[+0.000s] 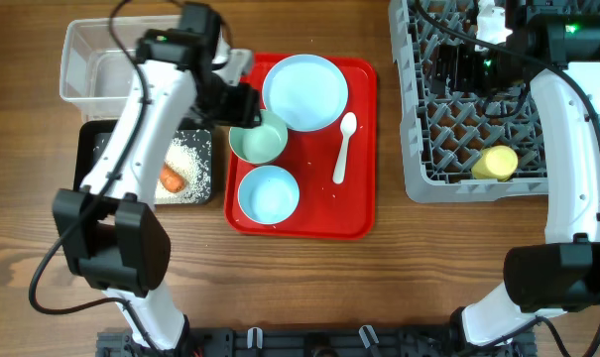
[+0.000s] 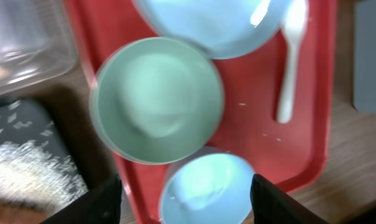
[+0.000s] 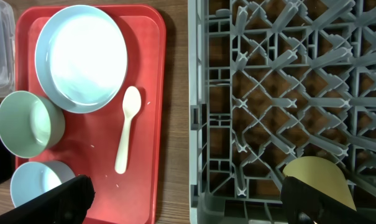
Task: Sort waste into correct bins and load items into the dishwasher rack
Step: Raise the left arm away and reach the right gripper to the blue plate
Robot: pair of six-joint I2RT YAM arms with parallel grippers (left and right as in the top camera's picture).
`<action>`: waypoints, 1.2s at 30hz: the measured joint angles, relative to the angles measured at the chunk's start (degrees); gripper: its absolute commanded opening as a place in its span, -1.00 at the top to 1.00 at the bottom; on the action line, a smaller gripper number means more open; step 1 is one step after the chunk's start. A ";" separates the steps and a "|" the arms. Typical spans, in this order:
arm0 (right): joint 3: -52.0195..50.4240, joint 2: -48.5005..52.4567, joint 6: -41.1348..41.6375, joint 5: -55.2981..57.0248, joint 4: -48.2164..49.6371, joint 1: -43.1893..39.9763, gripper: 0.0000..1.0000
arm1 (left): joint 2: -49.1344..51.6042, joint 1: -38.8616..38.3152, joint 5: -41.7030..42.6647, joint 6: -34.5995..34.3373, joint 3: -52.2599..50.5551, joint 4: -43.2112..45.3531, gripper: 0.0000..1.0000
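Observation:
On the red tray (image 1: pixel 359 198) lie a pale blue plate (image 1: pixel 304 91), a mint bowl (image 1: pixel 258 139), a pale blue bowl (image 1: pixel 268 193) and a white spoon (image 1: pixel 344 147). My left gripper (image 1: pixel 240 105) hovers over the mint bowl (image 2: pixel 156 99), open, its fingers (image 2: pixel 100 199) spread wide with nothing held; the blue bowl (image 2: pixel 206 190) lies beside the mint one. The black bin (image 1: pixel 91 149) holds rice (image 1: pixel 185 159) and a carrot (image 1: pixel 172 179). The clear bin (image 1: pixel 91 59) stands behind it. My right gripper (image 3: pixel 188 202) hangs open over the grey dishwasher rack (image 1: pixel 419 149), where a yellow cup (image 1: pixel 495 163) lies.
The tray sits between the two bins on the left and the rack on the right. A strip of bare wood (image 3: pixel 175 93) separates tray and rack. A few rice grains (image 2: pixel 262 124) are scattered on the tray near the spoon (image 2: pixel 290 68).

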 measured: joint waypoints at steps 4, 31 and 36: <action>0.00 0.00 0.00 0.00 0.42 0.00 -0.98 | 0.00 -4.33 0.61 0.50 0.00 2.75 -0.31; 0.00 0.00 0.00 0.00 1.70 0.00 -0.99 | 3.74 -9.40 -10.56 -9.70 0.00 3.28 -0.23; -0.02 0.00 0.02 -1.09 3.08 0.00 -0.94 | 3.74 -9.40 -11.02 -14.62 0.00 4.87 -0.25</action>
